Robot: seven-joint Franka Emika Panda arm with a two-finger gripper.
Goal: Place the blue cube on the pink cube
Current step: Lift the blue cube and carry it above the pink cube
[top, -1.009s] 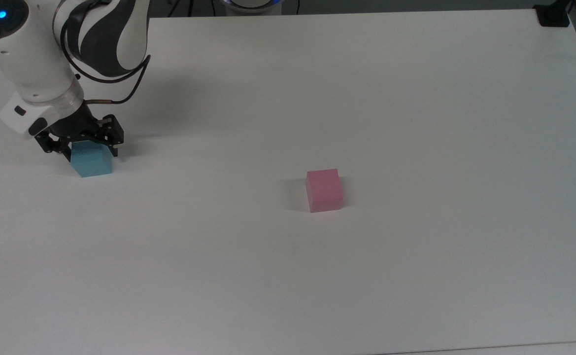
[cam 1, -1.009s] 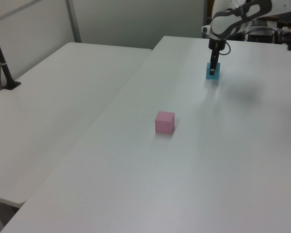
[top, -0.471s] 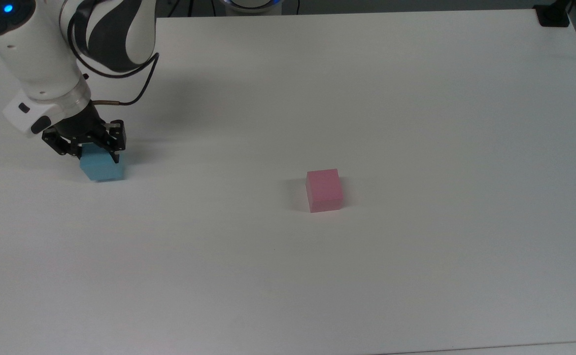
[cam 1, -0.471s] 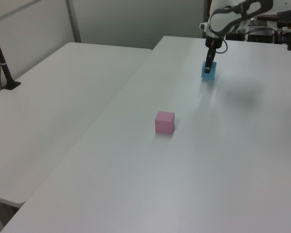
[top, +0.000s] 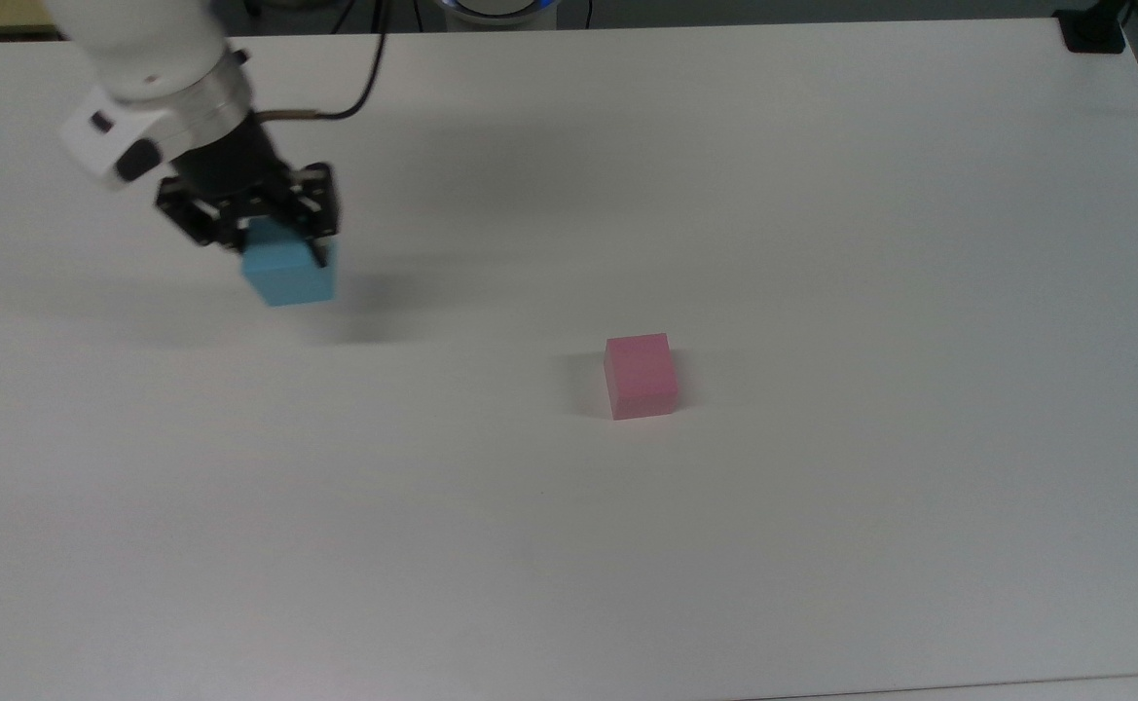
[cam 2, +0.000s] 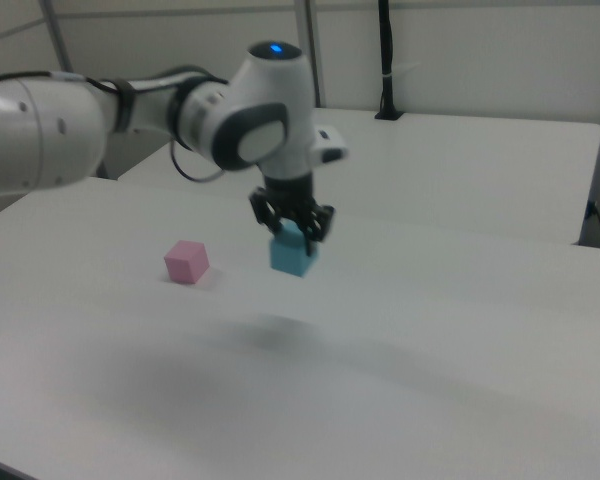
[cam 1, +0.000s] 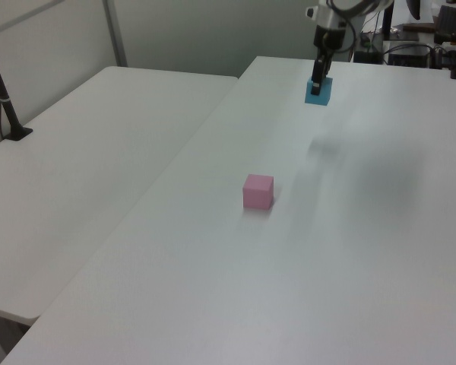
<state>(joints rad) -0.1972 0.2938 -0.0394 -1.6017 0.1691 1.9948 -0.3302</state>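
Jaws of the gripper (top: 272, 239) are clenching the blue cube (top: 288, 275) and holding it in the air above the table (top: 822, 195), well apart from the pink cube (top: 641, 375), probably so that it is passing clear before stacking.

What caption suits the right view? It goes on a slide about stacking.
Gripper holds the blue cube above the white table, with the pink cube resting at the right view's left.
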